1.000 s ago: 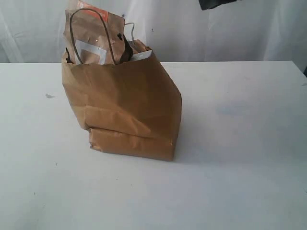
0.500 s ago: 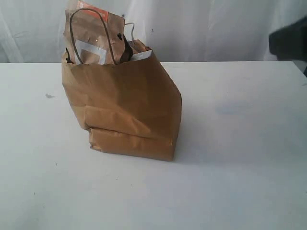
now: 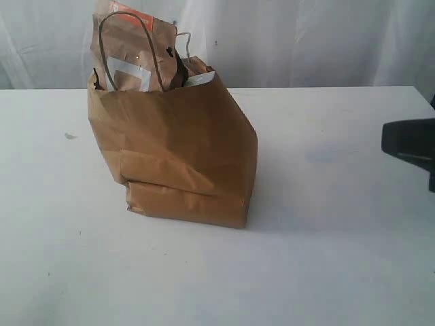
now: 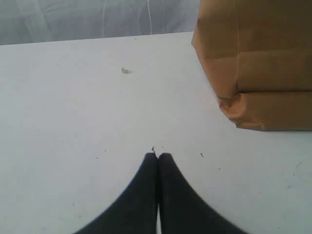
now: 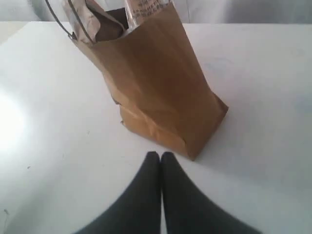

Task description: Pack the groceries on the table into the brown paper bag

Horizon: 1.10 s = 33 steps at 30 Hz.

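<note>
Over the last second the right arm (image 3: 410, 141) has dropped from the top of the exterior view to about mid-height at that view's right edge, well apart from the brown paper bag (image 3: 183, 156), while the bag and its contents have not shifted. I read that as a retreat to rest after the last item went in, so the packing looks finished or nearly so. The right gripper (image 5: 160, 157) has its fingers pressed together on nothing, hanging above the bare table (image 3: 326, 265) with the bag ahead of it. The left gripper (image 4: 158, 158) is likewise closed and empty, low over the tabletop with the bag's lower corner off to one side. The bag stands left of centre on the table, creased and leaning, its mouth open. Sticking up out of it is the brown pouch with orange strip (image 3: 129, 47), framed by a loop handle (image 3: 100, 47), and beside it the corner of a pale printed packet (image 3: 200, 78). What lies deeper is hidden by the bag walls. No grocery shows on the table, only a small dark speck (image 3: 70, 136).
</note>
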Each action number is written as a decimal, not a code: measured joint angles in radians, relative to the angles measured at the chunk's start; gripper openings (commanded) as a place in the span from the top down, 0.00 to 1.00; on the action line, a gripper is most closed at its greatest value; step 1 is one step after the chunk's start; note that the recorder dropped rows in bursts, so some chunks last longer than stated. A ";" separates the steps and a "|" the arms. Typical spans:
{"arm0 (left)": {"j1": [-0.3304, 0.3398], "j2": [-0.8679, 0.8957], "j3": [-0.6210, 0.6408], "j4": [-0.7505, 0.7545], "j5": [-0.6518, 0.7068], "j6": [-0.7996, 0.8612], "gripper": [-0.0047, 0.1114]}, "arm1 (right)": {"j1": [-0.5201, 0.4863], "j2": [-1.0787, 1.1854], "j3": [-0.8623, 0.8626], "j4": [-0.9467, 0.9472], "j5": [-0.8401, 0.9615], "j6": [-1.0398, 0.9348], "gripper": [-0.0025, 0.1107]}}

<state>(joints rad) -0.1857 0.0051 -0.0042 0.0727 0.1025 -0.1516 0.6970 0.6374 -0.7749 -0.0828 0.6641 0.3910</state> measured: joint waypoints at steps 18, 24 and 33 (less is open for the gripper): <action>0.000 0.000 0.000 0.000 0.000 0.000 0.96 | -0.023 -0.070 0.167 -0.023 -0.170 0.004 0.98; 0.000 0.000 0.000 0.000 0.000 0.000 0.96 | -0.109 -0.194 0.336 -0.026 -0.300 0.002 0.98; 0.000 0.000 0.000 0.000 0.000 0.000 0.96 | -0.303 -0.447 0.594 -0.026 -0.407 0.000 0.98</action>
<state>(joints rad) -0.1857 0.0051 -0.0042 0.0727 0.1025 -0.1516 0.3943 0.1901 -0.1811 -0.1085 0.2567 0.3911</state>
